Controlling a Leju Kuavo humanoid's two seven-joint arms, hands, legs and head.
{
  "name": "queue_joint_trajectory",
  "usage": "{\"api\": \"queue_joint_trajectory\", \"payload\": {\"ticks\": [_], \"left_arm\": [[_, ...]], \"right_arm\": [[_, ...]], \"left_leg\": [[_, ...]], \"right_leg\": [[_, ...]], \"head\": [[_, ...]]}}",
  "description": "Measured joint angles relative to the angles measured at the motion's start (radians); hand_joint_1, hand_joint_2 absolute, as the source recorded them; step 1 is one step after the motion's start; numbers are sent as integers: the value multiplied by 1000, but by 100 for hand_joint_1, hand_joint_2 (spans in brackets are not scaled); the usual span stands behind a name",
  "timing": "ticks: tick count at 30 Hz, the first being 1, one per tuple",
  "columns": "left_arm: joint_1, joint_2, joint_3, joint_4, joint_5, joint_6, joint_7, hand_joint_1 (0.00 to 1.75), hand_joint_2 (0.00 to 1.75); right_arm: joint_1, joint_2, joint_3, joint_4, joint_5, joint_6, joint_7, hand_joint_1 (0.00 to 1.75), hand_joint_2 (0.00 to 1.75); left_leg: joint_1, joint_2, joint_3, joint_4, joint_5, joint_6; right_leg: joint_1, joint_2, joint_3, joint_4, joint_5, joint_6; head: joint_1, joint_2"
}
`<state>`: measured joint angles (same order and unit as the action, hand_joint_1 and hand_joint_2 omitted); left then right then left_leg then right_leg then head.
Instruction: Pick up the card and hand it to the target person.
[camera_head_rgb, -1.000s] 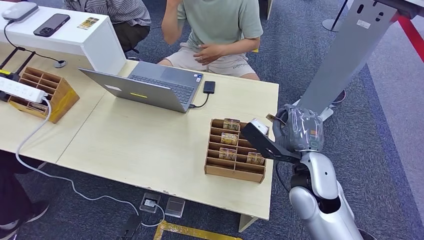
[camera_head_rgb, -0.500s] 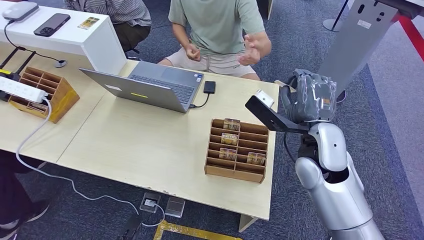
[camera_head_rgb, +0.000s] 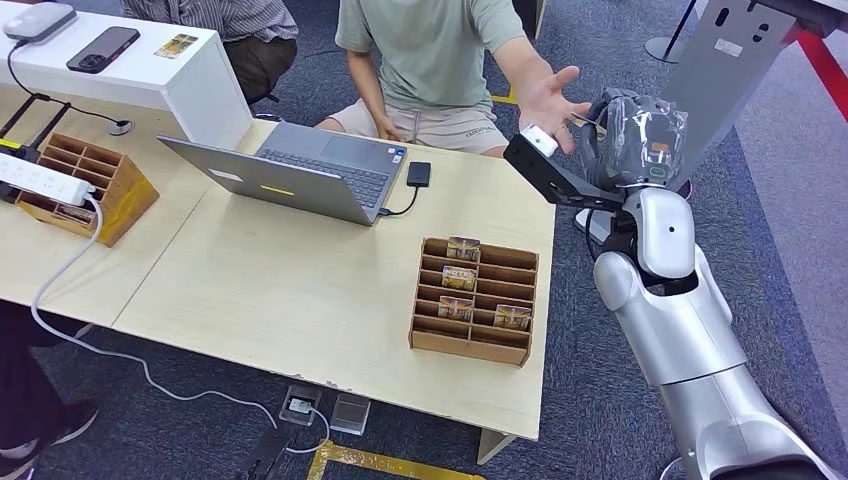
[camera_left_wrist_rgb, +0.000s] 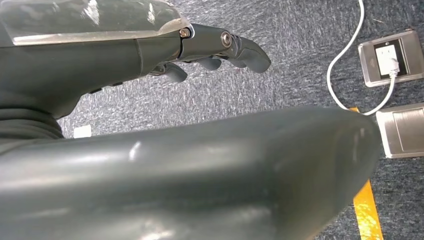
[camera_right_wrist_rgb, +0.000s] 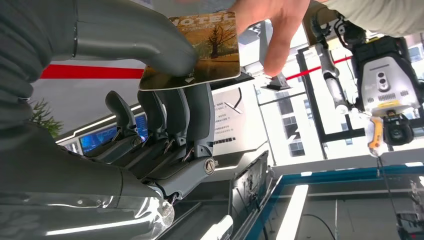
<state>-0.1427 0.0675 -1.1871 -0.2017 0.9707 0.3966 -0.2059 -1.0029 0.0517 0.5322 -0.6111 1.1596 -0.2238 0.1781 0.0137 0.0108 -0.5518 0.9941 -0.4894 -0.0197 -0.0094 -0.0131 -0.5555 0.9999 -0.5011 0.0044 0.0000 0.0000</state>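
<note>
The step in hand is the handover itself. The right hand (camera_right_wrist_rgb: 165, 100) pinches a small printed card with a tree picture and the word "HOTEL" (camera_right_wrist_rgb: 205, 47) between its thick grey thumb and its darker fingers (camera_right_wrist_rgb: 197, 112), and the open hand of the person in the pale green shirt (camera_head_rgb: 545, 95) is at the card: in the right wrist view that person's fingers (camera_right_wrist_rgb: 272, 30) touch the card's free edge. To do this well, the robot's hand should hold steady and level, keeping the pinch firm until the person's fingers have closed on the card, then let the thumb ease off without jerking, so the card does not slip to the floor between the two hands.

The silver right arm (camera_head_rgb: 670, 300) is raised and stretched forward past the far right corner of the pale wooden table (camera_head_rgb: 300, 290), its hand high, just right of the person's palm. The wooden slotted card holder (camera_head_rgb: 472, 300), with other cards in it, sits well apart, nearer on the table.

The left hand (camera_left_wrist_rgb: 210, 50) hangs over grey carpet, fingers loosely curled, with nothing in them.
</note>
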Motion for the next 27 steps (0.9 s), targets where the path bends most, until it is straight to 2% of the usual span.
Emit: {"api": "queue_joint_trajectory", "payload": {"ticks": [4, 5, 6, 8, 9, 10, 19, 22, 27], "left_arm": [[0, 0, 0, 0, 0, 0, 1, 0, 0], [0, 0, 0, 0, 0, 0, 2, 0, 0], [0, 0, 1, 0, 1, 1, 2, 0, 0], [0, -1, 3, -1, 2, 1, 1, 0, 0], [1, -1, 4, -1, 2, 1, 1, 0, 0], [1, -1, 4, 0, 2, 1, 1, 0, 0], [2, -10, 22, 1, 16, 13, 11, 0, 0], [2, -14, 27, 1, 18, 18, 14, 0, 0], [2, -16, 37, 2, 23, 25, 21, 0, 0]], "right_arm": [[-1, 2, 2, 6, 1, 0, -2, 134, 175], [-1, 4, 5, 8, 3, -1, -4, 124, 175], [-1, 7, 8, 9, 5, -4, -9, 104, 175], [5, 14, 15, 2, 7, -11, -23, 38, 175], [12, 17, 18, -9, 8, -16, -27, 14, 175], [18, 19, 21, -21, 10, -20, -30, 0, 175], [87, 15, -2, -169, -25, -72, -56, 0, 175], [122, 5, -39, -230, -88, -100, -88, 0, 175], [220, -20, -89, -394, -282, -98, -165, 0, 175]], "left_leg": [[0, -1, 0, 0, 0, 0], [0, -1, 0, 0, 0, 0], [0, 0, 0, 0, 0, 0], [0, 0, 0, 0, 0, 0], [0, 0, 0, 0, 0, 0], [0, 0, 0, 0, 0, 0], [0, -1, -1, 0, 0, 0], [0, -2, -1, 0, 0, 0], [0, -4, -1, 0, 0, 0]], "right_leg": [[0, 0, 0, 0, 0, 0], [0, 0, 0, 0, 0, 0], [0, 0, 0, 0, 0, 0], [0, 0, 0, 0, 0, 0], [0, 0, 0, 0, 0, 0], [0, 0, -1, 0, 0, 0], [0, -1, 0, 0, 0, 0], [0, -2, 0, 0, -1, 0], [0, -4, 1, -1, -1, 0]], "head": [[0, 0], [0, 0], [0, 0], [0, 0], [0, 0], [0, 0], [0, 0], [0, 0], [0, 0]]}}
